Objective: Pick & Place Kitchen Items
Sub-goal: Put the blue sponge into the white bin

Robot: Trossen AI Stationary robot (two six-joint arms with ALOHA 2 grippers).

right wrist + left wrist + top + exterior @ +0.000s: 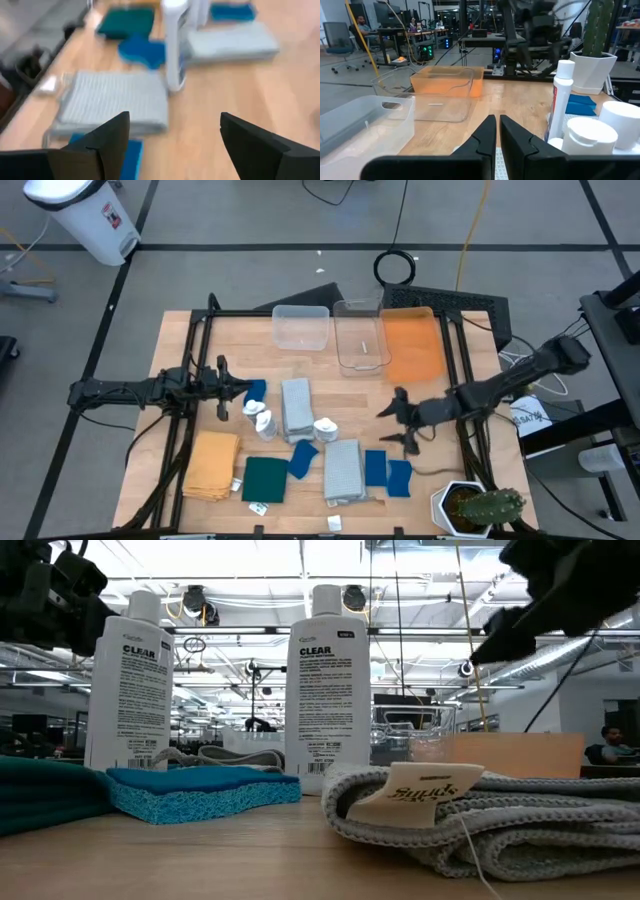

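My left gripper (243, 388) hovers shut and empty at the table's left, beside a small blue cloth piece (256, 390) and the white bottles (259, 418). A third bottle (325, 428) stands between the two grey folded cloths (297, 408) (343, 470). A mustard-yellow cloth (212, 464) and a dark green cloth (265, 478) lie flat near the front left. More blue pieces (303, 458) (387, 472) lie flat near the front. My right gripper (393, 426) is open and empty above the table, right of the nearer grey cloth (112, 100).
Two clear plastic bins (302, 327) (362, 335) and an orange tray (412, 345) stand along the far edge. A potted cactus (480, 508) stands at the front right corner. Bare wood lies between the tray and my right gripper. People sit in the room beyond (360, 25).
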